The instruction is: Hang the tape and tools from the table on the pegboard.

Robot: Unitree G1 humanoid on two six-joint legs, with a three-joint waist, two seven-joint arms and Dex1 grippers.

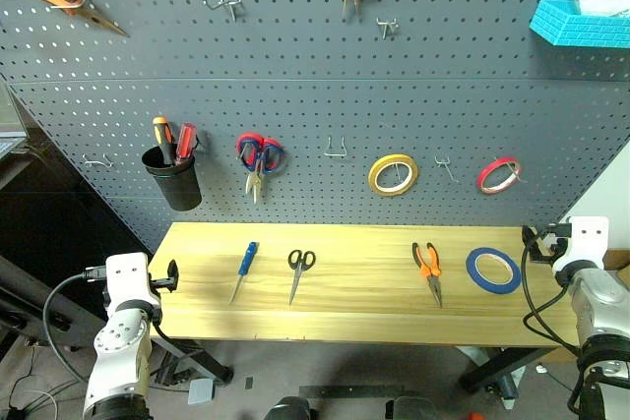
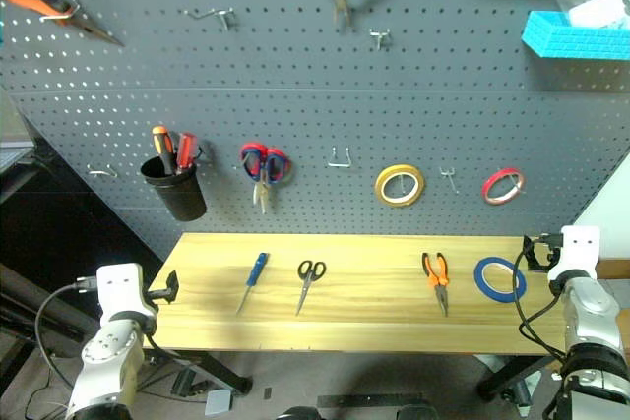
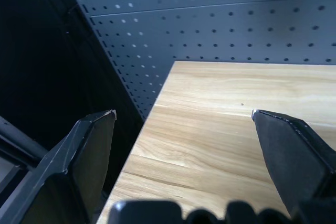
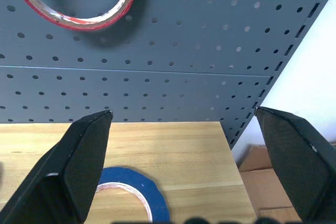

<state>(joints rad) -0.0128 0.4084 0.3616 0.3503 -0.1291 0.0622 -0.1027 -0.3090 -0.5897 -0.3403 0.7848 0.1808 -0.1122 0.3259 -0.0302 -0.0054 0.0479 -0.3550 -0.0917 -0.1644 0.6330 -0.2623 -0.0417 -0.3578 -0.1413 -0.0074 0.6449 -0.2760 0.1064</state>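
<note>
We take the wooden tabletop (image 1: 354, 317) as our reference. Four task items lie flat on it in a row. Nearest its left end is the blue-handled screwdriver (image 1: 244, 269). Just beside it toward the middle lie the black-handled scissors (image 1: 298, 270). Further toward the right end lie the orange-and-black pliers (image 1: 428, 270), and just beside them, nearest the right end, lies the blue tape roll (image 1: 493, 270).

Our left gripper (image 3: 184, 129) hovers at the left end of the tabletop, fingers spread wide and holding nothing. The screwdriver is the closest item to it but lies well apart, further in along the tabletop.

Our right gripper (image 4: 184, 129) hovers at the right end of the tabletop, fingers spread wide and empty. The blue tape roll lies near it, on the tabletop just ahead of one finger, without contact.

The dark grey pegboard (image 1: 295, 95) rises behind the tabletop's rear edge. Above the tabletop it carries a black cup (image 1: 174, 178) with screwdrivers, red-and-blue scissors (image 1: 258, 157), a yellow tape roll (image 1: 393, 175) and a red tape roll (image 1: 499, 175).
</note>
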